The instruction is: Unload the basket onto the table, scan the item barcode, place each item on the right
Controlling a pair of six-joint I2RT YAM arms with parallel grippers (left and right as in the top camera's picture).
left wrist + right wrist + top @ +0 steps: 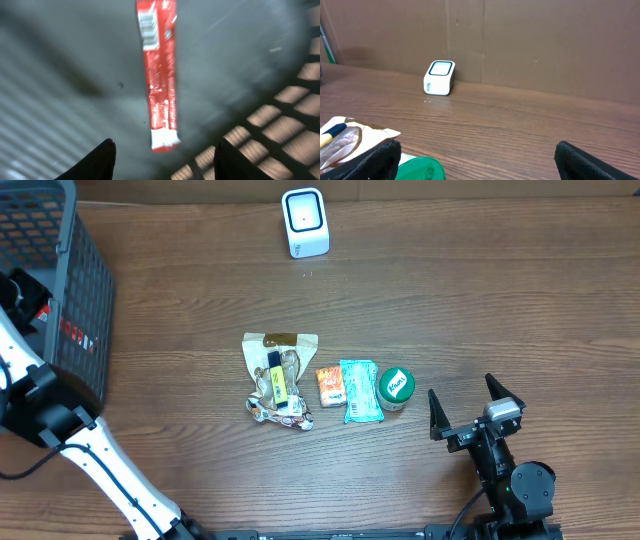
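Note:
A long red packet lies flat on the dark floor of the basket, with a barcode panel at its far end. My left gripper is moving fast, well above the packet's near end, jaws apart and holding nothing. In the overhead view the left arm reaches into the grey mesh basket at the far left. The white scanner stands at the table's back edge and also shows in the right wrist view, scanner. My right gripper rests open at the front right, empty.
A row of items lies mid-table: a clear snack bag, an orange packet, a teal packet and a green-lidded jar. The jar's lid sits just beside my right gripper's left finger. A cardboard wall backs the table.

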